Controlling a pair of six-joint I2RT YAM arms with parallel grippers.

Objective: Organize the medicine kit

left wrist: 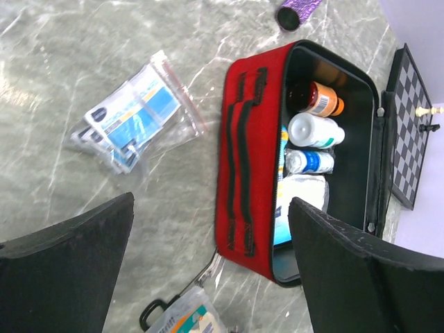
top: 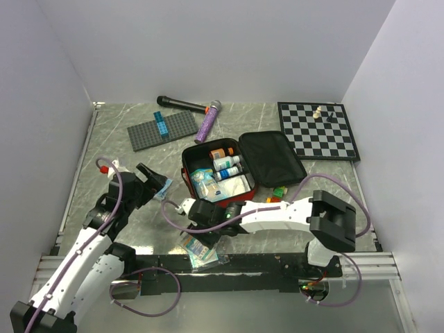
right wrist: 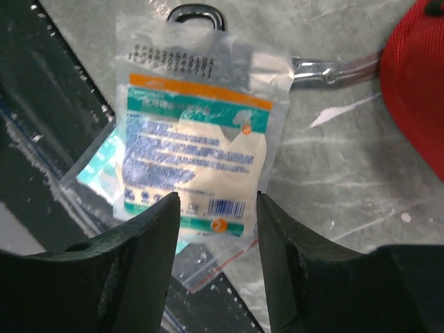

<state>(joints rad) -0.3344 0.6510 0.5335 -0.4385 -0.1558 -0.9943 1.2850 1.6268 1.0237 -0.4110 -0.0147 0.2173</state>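
The red medicine kit (top: 208, 182) lies open mid-table, its black-lined lid (top: 272, 157) folded back to the right. It holds an orange bottle (left wrist: 322, 99), a white bottle (left wrist: 316, 130), a blue-labelled bottle (left wrist: 309, 161) and flat packets. My left gripper (top: 154, 186) is open and empty left of the kit, above a zip bag of blue packets (left wrist: 132, 121). My right gripper (right wrist: 216, 208) is open just over a gauze packet (right wrist: 198, 139) that lies on another zip bag at the table's front edge, in front of the kit. Scissors (right wrist: 326, 69) lie under the packet.
A grey studded baseplate (top: 163, 129), a black microphone (top: 182, 103) and a purple tube (top: 207, 123) lie at the back. A chessboard (top: 319, 130) with pieces is at the back right. Small coloured bricks (top: 277, 194) lie by the kit's right side. The black front rail (top: 263, 262) runs close below the packet.
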